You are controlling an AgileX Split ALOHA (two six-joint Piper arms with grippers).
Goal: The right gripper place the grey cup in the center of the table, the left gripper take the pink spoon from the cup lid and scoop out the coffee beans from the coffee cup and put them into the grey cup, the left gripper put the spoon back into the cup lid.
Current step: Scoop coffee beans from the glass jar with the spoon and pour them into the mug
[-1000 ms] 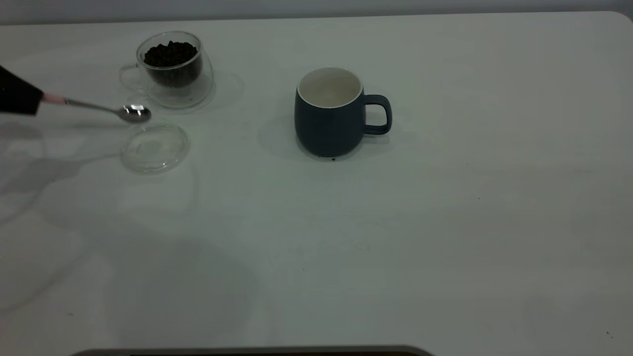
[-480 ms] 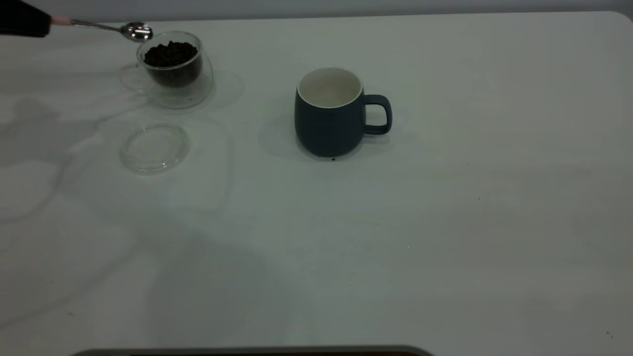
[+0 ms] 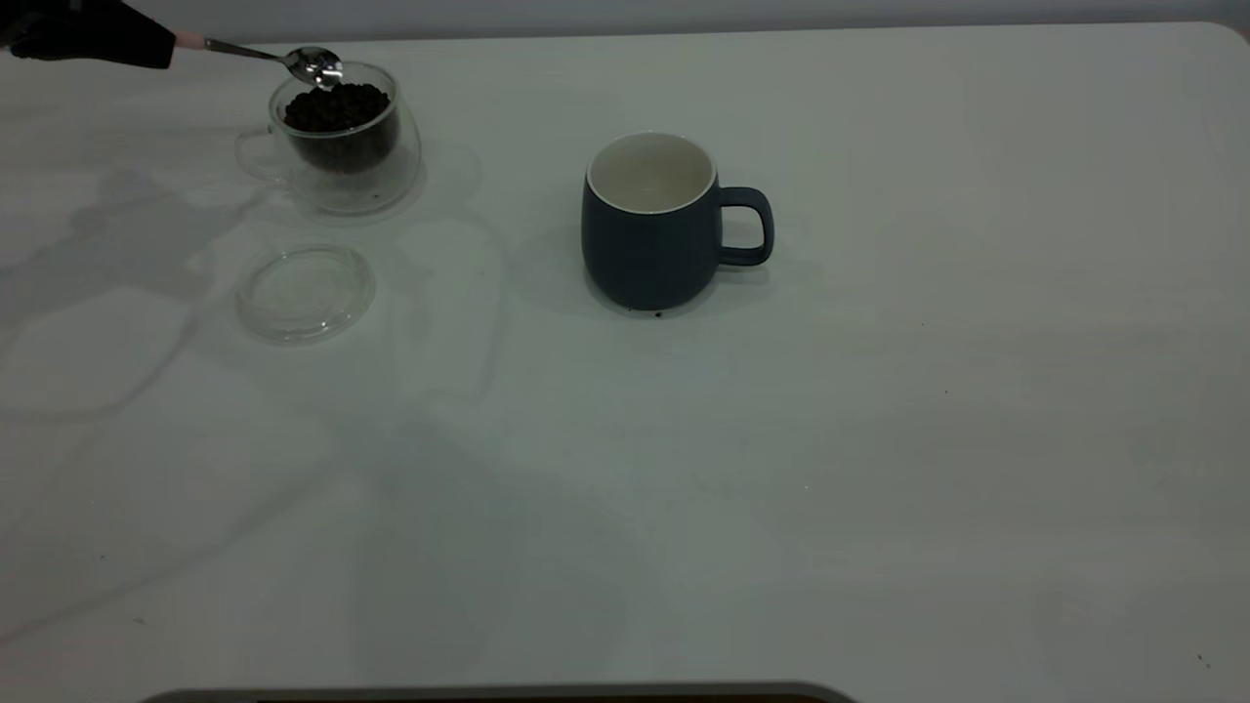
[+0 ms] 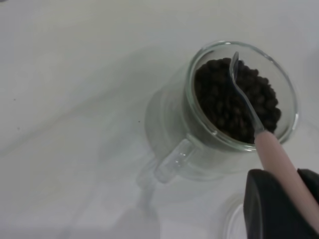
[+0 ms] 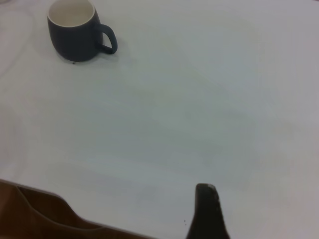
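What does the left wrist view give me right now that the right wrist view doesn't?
Only the left wrist view shows the left hand shut on the pink spoon, its metal bowl over the coffee beans in the coffee cup, plus an edge of the cup lid.

Only the right wrist view shows the grey cup, standing empty, and one finger of the right hand low and far from it.

Both show the bare white table.

Large plain white tabletop with a rounded far corner, a few tiny dark specks, soft grey shadows across its left side, dim even light, pale grey wall strip behind, dark edge along the near side
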